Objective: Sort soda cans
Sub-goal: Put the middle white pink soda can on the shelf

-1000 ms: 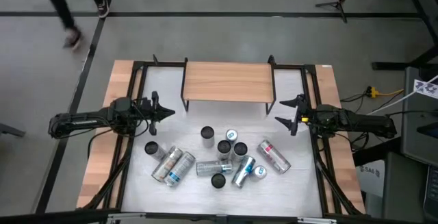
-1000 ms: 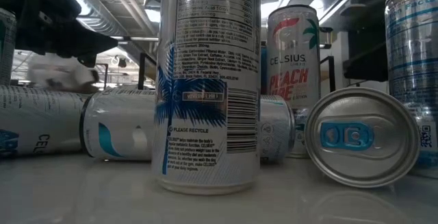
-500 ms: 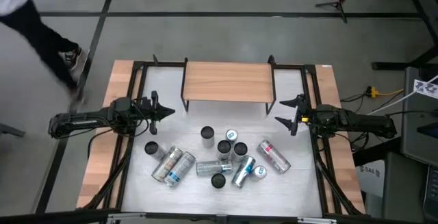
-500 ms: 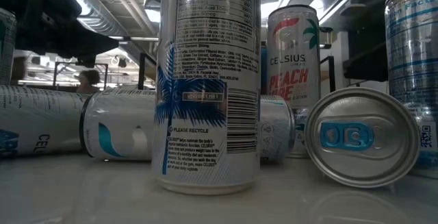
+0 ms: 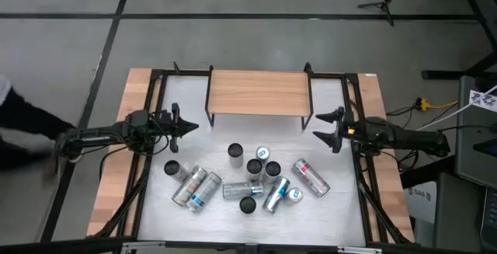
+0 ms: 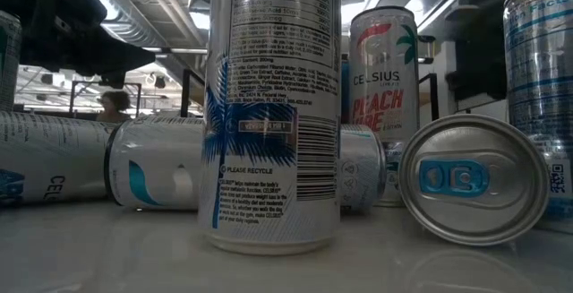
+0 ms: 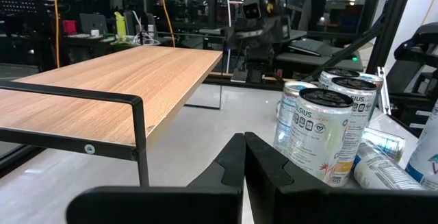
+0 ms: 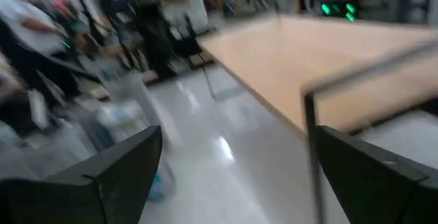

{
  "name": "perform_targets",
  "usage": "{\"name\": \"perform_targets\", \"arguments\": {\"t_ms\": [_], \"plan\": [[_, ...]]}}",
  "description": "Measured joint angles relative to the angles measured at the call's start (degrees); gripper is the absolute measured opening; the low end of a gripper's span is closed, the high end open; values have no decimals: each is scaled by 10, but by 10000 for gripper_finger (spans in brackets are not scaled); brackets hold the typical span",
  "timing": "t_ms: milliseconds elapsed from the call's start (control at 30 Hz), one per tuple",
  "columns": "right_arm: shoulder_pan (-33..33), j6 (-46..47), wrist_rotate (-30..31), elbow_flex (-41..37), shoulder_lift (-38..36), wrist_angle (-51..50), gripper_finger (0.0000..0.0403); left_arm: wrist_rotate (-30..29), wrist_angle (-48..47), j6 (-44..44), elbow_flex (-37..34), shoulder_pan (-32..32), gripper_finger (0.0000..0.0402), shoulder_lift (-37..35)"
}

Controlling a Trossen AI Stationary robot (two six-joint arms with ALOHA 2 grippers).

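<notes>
Slim silver soda cans point(image 5: 250, 178), some blue-labelled, cluster upright and toppled.

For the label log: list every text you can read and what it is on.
"CELSIUS" and "PEACH": upright red-marked can, low view.
"PLEASE RECYCLE": front upright can, low view; its fine print is too small.
"LSIUS": nearest upright can, left wrist view.
Right wrist view: too blurred, nothing readable.

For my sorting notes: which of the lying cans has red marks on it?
The can with red marks is the lying one at the right end of the cluster, nearest the right gripper. The other lying cans show blue or plain silver.
</notes>
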Motion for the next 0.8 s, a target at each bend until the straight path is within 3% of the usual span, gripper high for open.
{"name": "perform_targets", "arguments": {"t_ms": [300,567,800], "plan": [[0,0,-47,7,37,152,379,0,0,0,0,0,0,0],[1,2,-70,91,160,156,379,0,0,0,0,0,0,0],[1,2,-137,199,299,121,379,0,0,0,0,0,0,0]]}}
